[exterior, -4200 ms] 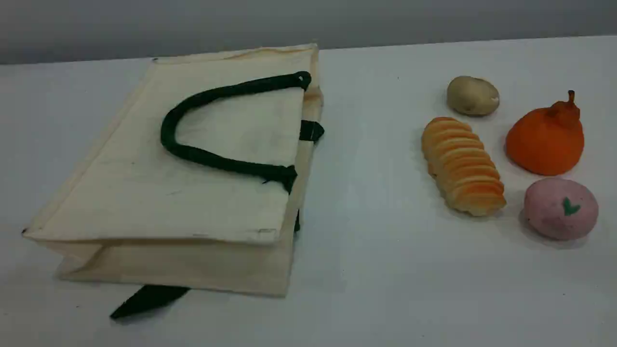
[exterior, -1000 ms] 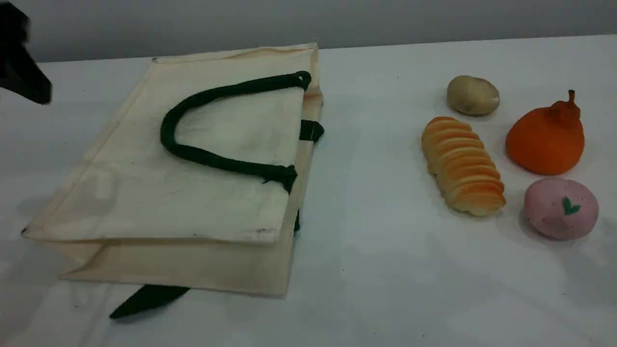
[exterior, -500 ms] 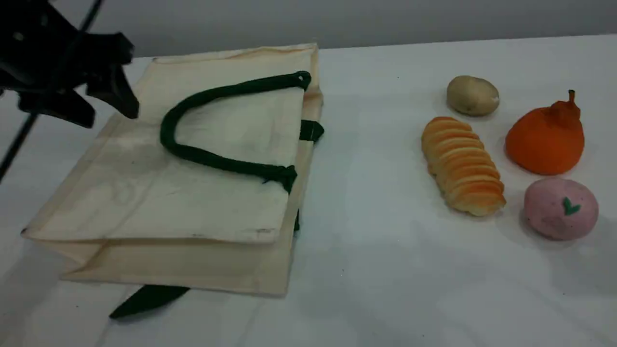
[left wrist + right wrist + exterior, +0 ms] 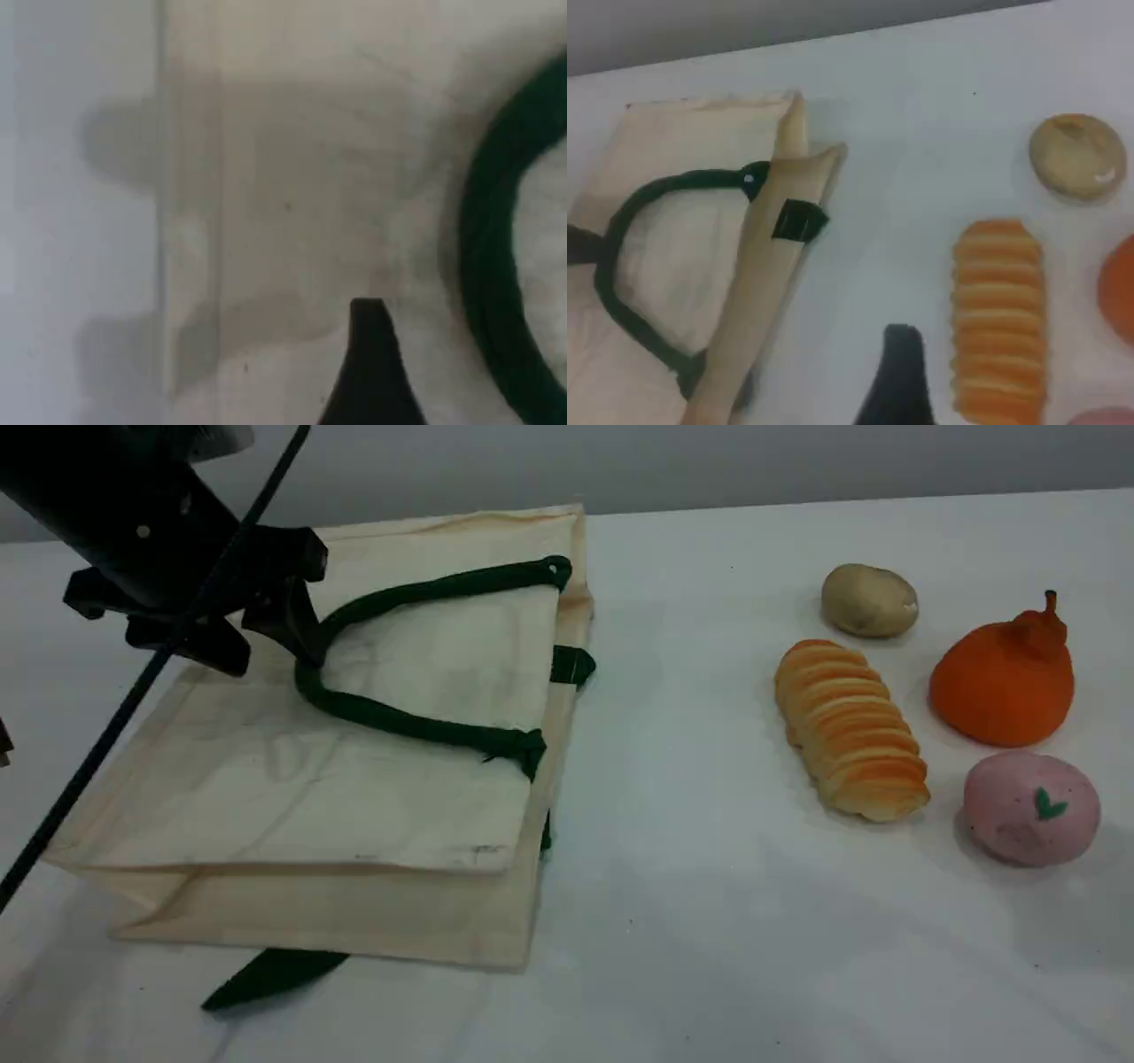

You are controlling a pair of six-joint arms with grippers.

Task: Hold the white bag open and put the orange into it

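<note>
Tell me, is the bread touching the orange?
Apart. The scene view shows bare table between the bread and the orange.

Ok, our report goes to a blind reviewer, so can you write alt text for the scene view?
A flat white bag with a green rope handle lies left on a table; the left gripper, fingers open, hovers by the handle's bend. To the right sit an orange, bread loaf, potato and pink ball.
</note>
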